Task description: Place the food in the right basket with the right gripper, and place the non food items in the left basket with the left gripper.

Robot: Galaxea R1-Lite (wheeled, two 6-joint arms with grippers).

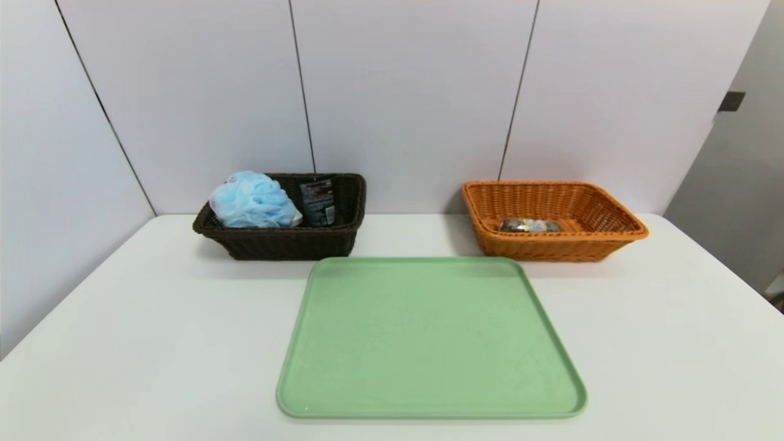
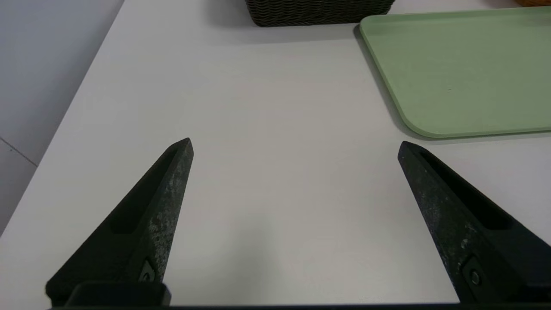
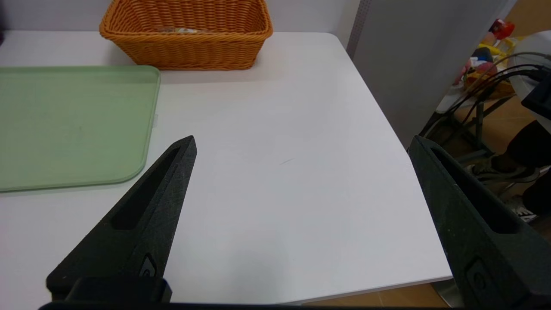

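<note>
Woven dark basket (image 1: 288, 239) at eleven o'clock holds a frothy blue loofah (image 1: 252, 201); only the wrist views show the left gripper (image 2: 295, 146) and right gripper (image 3: 301, 144), both spread wide.

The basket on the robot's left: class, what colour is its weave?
Dark brown, shown best in the head view: the left basket.

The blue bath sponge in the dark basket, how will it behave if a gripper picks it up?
The blue bath sponge looks like bunched mesh, so it probably squashes and feels light. It bulges above the dark basket rim, so fingers may catch only loose folds. Rolling seems unlikely.
</note>
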